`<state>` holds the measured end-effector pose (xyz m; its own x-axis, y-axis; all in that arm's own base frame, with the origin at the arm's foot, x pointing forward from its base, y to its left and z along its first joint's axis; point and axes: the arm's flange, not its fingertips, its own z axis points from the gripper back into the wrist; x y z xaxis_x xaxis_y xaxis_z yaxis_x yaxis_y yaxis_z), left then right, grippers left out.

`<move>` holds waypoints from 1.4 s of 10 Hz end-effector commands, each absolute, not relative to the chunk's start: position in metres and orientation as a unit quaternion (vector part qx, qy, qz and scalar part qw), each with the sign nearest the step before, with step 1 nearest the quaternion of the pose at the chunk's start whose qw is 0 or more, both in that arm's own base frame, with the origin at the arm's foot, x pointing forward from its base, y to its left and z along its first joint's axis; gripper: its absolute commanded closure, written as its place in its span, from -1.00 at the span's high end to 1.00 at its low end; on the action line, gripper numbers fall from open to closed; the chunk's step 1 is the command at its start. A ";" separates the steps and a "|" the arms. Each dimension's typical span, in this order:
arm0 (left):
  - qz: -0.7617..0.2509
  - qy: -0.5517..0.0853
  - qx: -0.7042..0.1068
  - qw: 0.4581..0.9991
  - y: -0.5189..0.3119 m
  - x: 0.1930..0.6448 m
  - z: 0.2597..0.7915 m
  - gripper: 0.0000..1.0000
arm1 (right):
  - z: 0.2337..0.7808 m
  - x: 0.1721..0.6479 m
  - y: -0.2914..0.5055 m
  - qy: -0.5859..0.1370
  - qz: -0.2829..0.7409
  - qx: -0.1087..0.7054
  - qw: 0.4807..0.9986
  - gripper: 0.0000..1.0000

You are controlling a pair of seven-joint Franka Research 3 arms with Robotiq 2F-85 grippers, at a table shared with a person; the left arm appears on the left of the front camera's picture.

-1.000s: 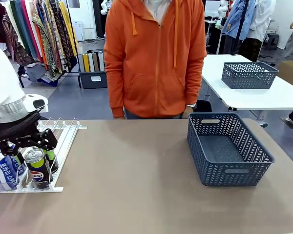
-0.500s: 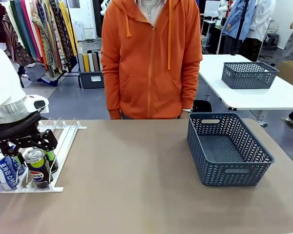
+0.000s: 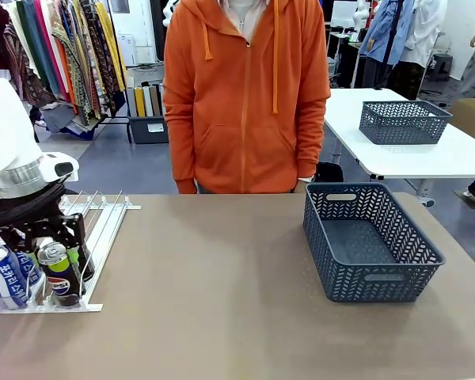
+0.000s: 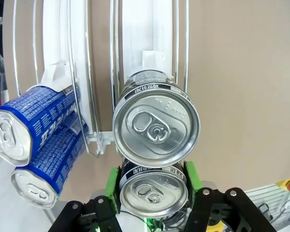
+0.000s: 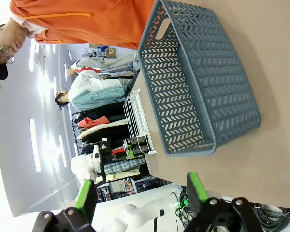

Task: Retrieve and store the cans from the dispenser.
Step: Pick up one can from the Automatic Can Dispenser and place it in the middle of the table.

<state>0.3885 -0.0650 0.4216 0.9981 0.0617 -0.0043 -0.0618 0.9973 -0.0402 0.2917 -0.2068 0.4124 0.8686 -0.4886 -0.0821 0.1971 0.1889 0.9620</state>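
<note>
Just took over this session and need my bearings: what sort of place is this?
Probably a robot test room set up like a clothing shop: hanging garments crowd the back left, a second white table holds a mesh basket, and a person stands across our table.

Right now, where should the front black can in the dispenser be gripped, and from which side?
Grip the front black can by its curved wall below the silver top, from above. It stands near upright with a second black can behind and blue cans in the next lane, leaving opposite flanks free; the left tool brackets them.
</note>
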 end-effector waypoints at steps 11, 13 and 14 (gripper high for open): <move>0.034 -0.143 -0.032 0.989 -0.068 0.314 0.632 -1.00 | 0.417 0.291 -0.210 -0.116 -0.225 0.596 0.762 1.00; 0.049 -0.128 -0.060 0.989 -0.058 0.313 0.629 -1.00 | 0.417 0.291 -0.210 -0.116 -0.225 0.596 0.762 1.00; 0.028 -0.142 -0.033 0.989 -0.070 0.306 0.645 -1.00 | 0.417 0.291 -0.210 -0.116 -0.225 0.596 0.762 1.00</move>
<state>0.3086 -0.0628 0.6397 0.9609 0.0803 0.2650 -0.0589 0.9944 -0.0877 0.2918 -0.2068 0.4121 0.8689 -0.4880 -0.0831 0.1979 0.1885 0.9619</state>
